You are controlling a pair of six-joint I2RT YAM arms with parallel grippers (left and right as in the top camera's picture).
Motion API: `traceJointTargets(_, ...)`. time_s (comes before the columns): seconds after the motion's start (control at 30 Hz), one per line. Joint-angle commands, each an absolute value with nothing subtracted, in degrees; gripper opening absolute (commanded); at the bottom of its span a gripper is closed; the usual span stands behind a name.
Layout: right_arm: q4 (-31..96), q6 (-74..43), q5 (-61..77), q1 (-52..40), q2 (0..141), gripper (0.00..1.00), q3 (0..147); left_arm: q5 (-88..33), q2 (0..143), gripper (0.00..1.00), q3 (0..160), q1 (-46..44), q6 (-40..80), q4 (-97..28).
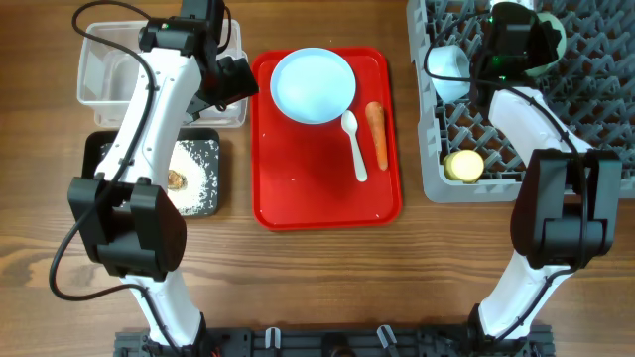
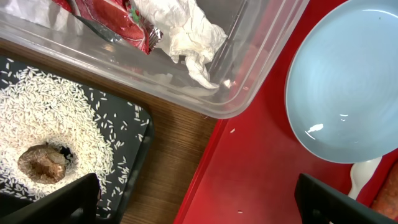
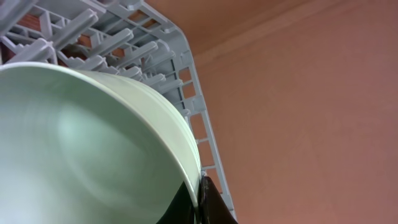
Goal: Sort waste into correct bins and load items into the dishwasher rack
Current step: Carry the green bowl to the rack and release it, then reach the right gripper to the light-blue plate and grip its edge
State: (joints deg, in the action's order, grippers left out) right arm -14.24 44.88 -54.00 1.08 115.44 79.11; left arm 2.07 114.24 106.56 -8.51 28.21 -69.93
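My left gripper (image 2: 202, 208) is open and empty, hovering over the gap between the black tray (image 2: 134, 168) and the red tray; in the overhead view it (image 1: 236, 79) is beside the clear tub (image 1: 99, 69). The tub holds the crumpled napkin (image 2: 186, 34) with its red wrapper (image 2: 118, 18). Rice (image 2: 56, 112) and the brown lump (image 2: 42, 163) lie in the black tray (image 1: 99, 149). My right gripper (image 3: 200, 202) is shut on the rim of a pale bowl (image 3: 87, 143) over the grey rack (image 1: 585, 109). The plate (image 1: 313, 84), spoon (image 1: 354, 144) and carrot (image 1: 377, 134) lie on the red tray.
The red tray (image 1: 317, 188) sits mid-table between the bins and the rack. Another bowl (image 1: 448, 69) and the yellow cup (image 1: 463, 165) stand in the rack's left side. Bare wood lies along the front.
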Motion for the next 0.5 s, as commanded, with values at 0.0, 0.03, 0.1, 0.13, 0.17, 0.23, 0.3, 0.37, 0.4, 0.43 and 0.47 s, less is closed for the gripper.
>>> traceJointTargets(0.0, -14.3, 44.9, -52.8, -0.1, 116.9, 0.04, 79.5, 2.0, 114.8, 1.0, 106.8, -8.6, 28.8, -69.9)
traceJointTargets(0.03, -14.2, 44.9, -52.7, -0.8, 116.9, 0.04, 79.5, 2.0, 114.8, 1.0, 106.8, -8.6, 28.8, -69.9)
traceJointTargets(0.1, -14.1, 44.9, -52.7, -2.5, 116.9, 0.04, 79.5, 2.0, 114.8, 1.0, 106.8, -8.6, 28.8, -69.9)
traceJointTargets(0.13, -14.0, 45.0, -52.7, -3.2, 116.9, 0.06, 79.5, 2.0, 114.8, 1.0, 106.8, -8.6, 28.8, -69.9)
traceJointTargets(0.17, -13.9, 45.0, -52.7, -4.0, 116.9, 0.09, 79.5, 2.0, 114.8, 1.0, 106.8, -8.6, 28.8, -69.9)
traceJointTargets(0.23, -13.6, 45.0, -52.7, -5.8, 116.9, 0.27, 79.5, 2.0, 114.8, 1.0, 106.8, -8.6, 28.8, -69.9)
traceJointTargets(0.3, -13.2, 45.0, -52.7, -6.9, 116.9, 0.43, 79.5, 2.0, 114.8, 1.0, 106.8, -8.6, 28.8, -69.9)
traceJointTargets(0.37, -12.8, 45.0, -52.7, -7.8, 116.9, 0.51, 79.5, 2.0, 114.8, 1.0, 106.8, -8.6, 28.8, -69.9)
traceJointTargets(0.4, -12.8, 45.0, -52.7, -8.0, 116.9, 0.54, 79.5, 2.0, 114.8, 1.0, 106.8, -8.6, 28.8, -69.9)
traceJointTargets(0.43, -12.8, 45.0, -52.7, -8.0, 116.9, 0.56, 79.5, 2.0, 114.8, 1.0, 106.8, -8.6, 28.8, -69.9)
traceJointTargets(0.47, -12.8, 45.0, -52.7, -8.0, 116.9, 0.59, 79.5, 2.0, 114.8, 1.0, 106.8, -8.6, 28.8, -69.9)
